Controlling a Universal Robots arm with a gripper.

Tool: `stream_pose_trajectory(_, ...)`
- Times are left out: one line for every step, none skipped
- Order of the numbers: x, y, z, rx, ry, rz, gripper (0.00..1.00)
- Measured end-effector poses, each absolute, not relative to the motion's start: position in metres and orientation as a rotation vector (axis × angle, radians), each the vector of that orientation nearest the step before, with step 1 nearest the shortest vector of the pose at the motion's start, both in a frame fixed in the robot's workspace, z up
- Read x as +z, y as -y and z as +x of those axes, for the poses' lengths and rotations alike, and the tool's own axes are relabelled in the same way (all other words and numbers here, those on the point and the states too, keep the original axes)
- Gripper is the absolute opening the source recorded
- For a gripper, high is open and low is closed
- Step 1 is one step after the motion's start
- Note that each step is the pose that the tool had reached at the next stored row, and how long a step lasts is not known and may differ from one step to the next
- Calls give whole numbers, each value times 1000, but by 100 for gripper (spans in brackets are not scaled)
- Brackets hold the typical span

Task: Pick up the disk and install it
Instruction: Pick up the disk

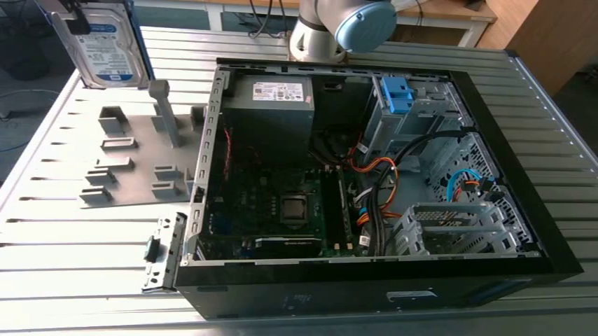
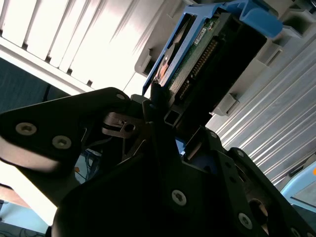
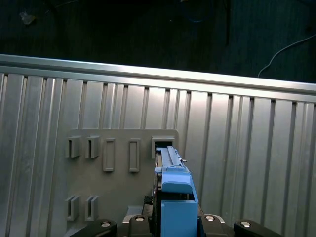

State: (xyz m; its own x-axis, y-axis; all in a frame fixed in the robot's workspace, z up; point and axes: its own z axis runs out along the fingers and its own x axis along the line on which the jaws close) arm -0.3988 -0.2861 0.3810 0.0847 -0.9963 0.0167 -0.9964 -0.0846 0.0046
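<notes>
Disk (image 2: 205,52) sits clamped by one end inside the pincer (image 2: 170,118).

A ribbed metal worktop (image 1: 84,238) carries an open black case (image 1: 374,297). Inside sit a grey power supply (image 1: 271,94), a motherboard (image 1: 280,203), orange cables (image 1: 379,168) and a blue-latched cage (image 1: 425,115). A grey slotted plate (image 1: 131,164) lies beside the case, on the exterior view's left.
</notes>
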Motion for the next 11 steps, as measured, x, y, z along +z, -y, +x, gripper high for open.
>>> stream_pose_trajectory(381, 286, -399, 14, 2115, 2303, 37)
stream_pose_trajectory(381, 286, -399, 14, 2116, 2303, 37)
stream_pose_trajectory(382, 286, -399, 13, 2116, 2303, 37)
stream_pose_trajectory(382, 286, -399, 13, 2116, 2303, 37)
stream_pose_trajectory(382, 286, -399, 13, 2116, 2304, 37)
stream_pose_trajectory(382, 286, -399, 13, 2116, 2304, 37)
stream_pose_trajectory(383, 286, -399, 12, 2116, 2304, 37)
stream_pose_trajectory(383, 286, -399, 12, 2116, 2304, 37)
stream_pose_trajectory(383, 286, -399, 12, 2117, 2304, 37)
stream_pose_trajectory(384, 286, -399, 11, 2117, 2304, 37)
stream_pose_trajectory(384, 286, -399, 11, 2117, 2304, 37)
